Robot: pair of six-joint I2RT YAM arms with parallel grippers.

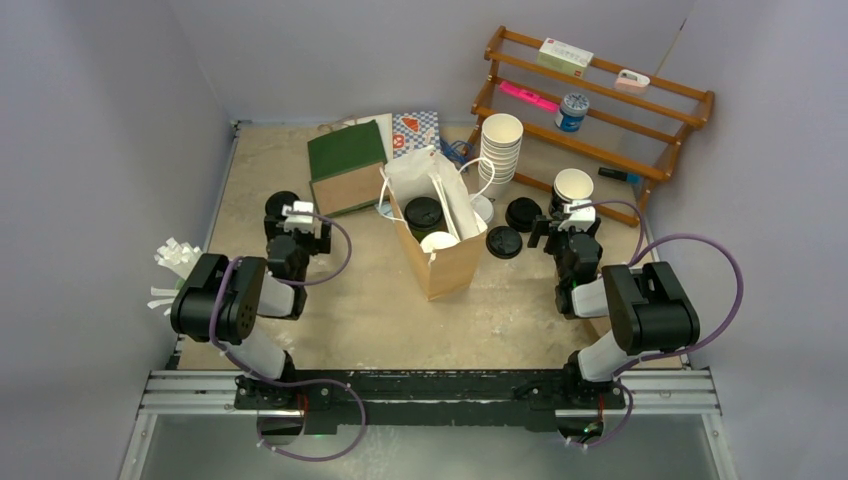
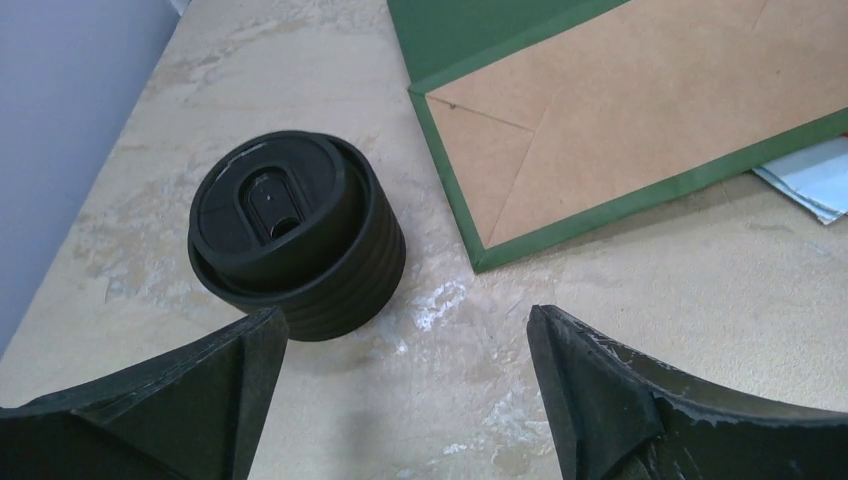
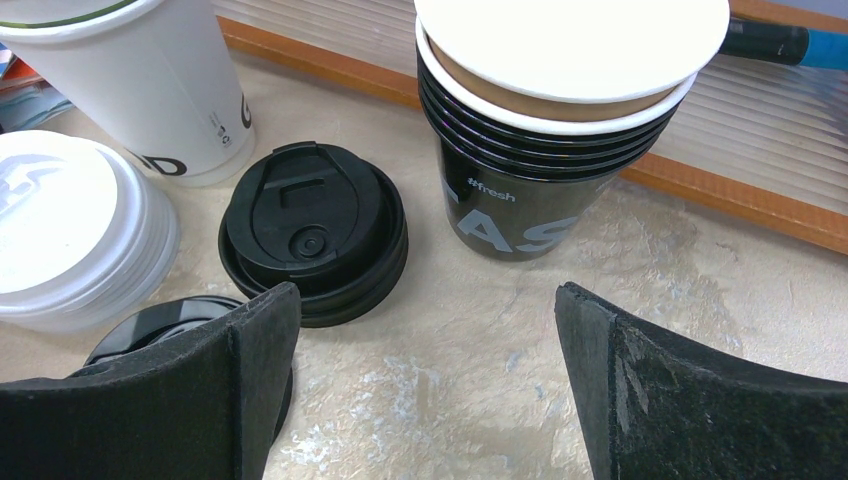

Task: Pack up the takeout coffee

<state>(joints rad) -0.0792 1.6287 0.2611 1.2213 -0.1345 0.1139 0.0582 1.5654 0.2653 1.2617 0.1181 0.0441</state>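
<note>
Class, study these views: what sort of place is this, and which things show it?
Probably a mock café packing station in a robot lab: a paper bag holding two lidded cups, stacked paper cups and spare black lids beside it, and two robot arms.

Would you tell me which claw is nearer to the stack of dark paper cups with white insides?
Right. The right claw sits just short of the dark paper cup stack; the left claw is across the table, beyond the brown paper bag.
</note>
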